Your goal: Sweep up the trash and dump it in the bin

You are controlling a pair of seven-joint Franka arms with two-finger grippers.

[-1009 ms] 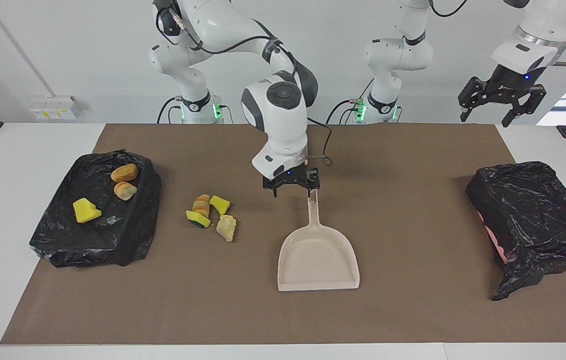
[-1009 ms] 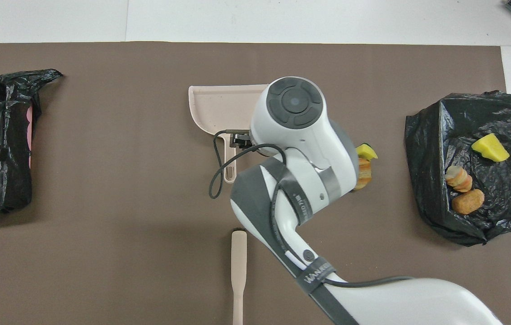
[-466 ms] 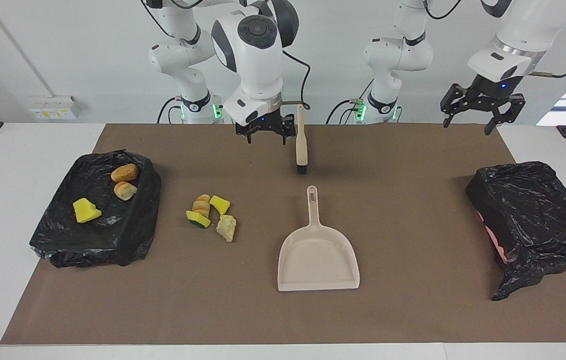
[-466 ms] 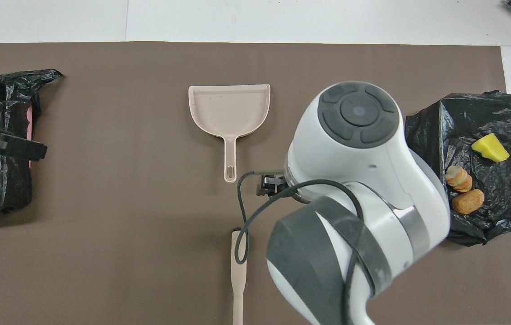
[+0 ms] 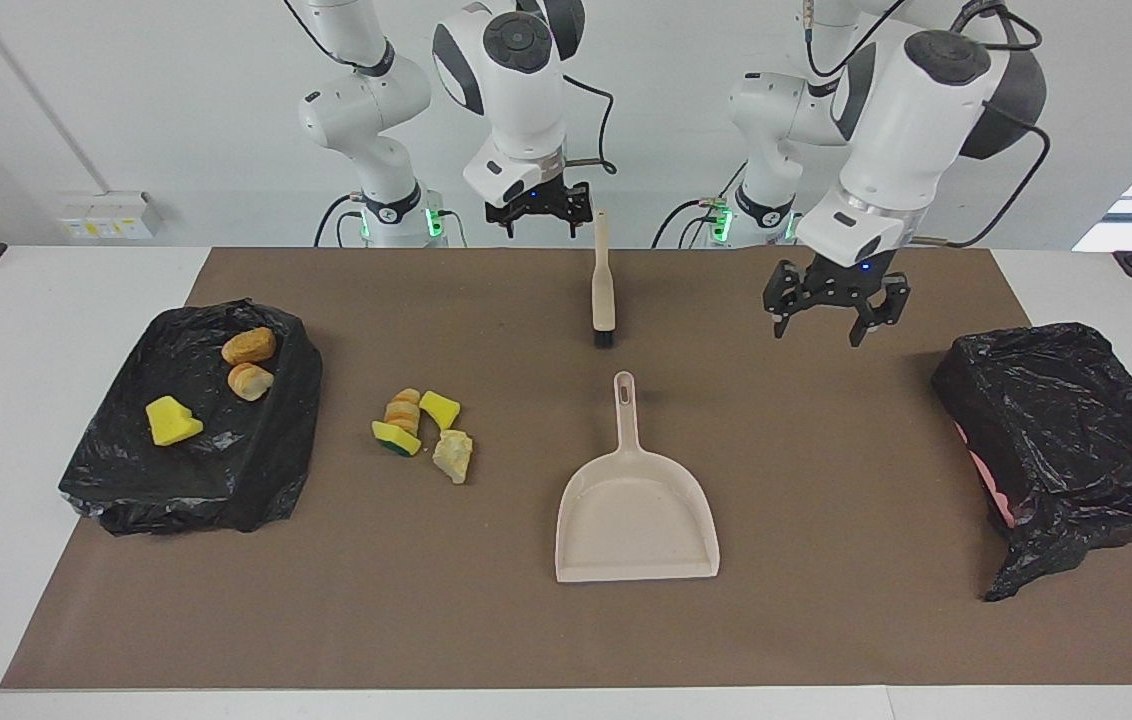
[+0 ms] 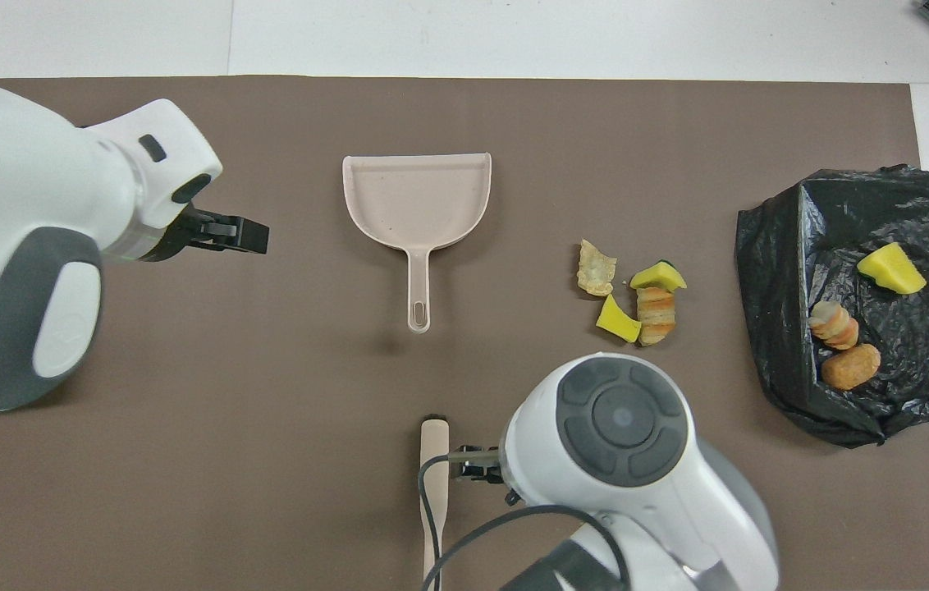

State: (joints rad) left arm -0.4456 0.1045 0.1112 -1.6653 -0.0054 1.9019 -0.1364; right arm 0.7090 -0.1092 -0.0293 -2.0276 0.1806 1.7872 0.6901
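Observation:
Several trash scraps [image 5: 421, 430] lie in a cluster on the brown mat, also in the overhead view [image 6: 637, 295]: yellow-green sponge pieces and tan bread-like lumps. Three more scraps [image 5: 248, 365] lie in the black bag-lined bin [image 5: 226, 470] at the right arm's end. The beige dustpan [image 5: 636, 510] lies flat mid-mat, handle toward the robots. The beige brush [image 5: 604, 290] lies nearer the robots. My right gripper [image 5: 538, 212] is open and empty, raised beside the brush handle. My left gripper [image 5: 826, 315] is open and empty, over bare mat toward the left arm's end.
A second black bag-covered bin [image 5: 1066, 430] with pink showing at its side sits at the left arm's end; the left arm hides it in the overhead view. The brown mat [image 5: 826, 600] covers most of the white table.
My right gripper rose from the dustpan handle and drew back toward the robots, beside the brush. My left gripper came down and in from high at its end, over the mat.

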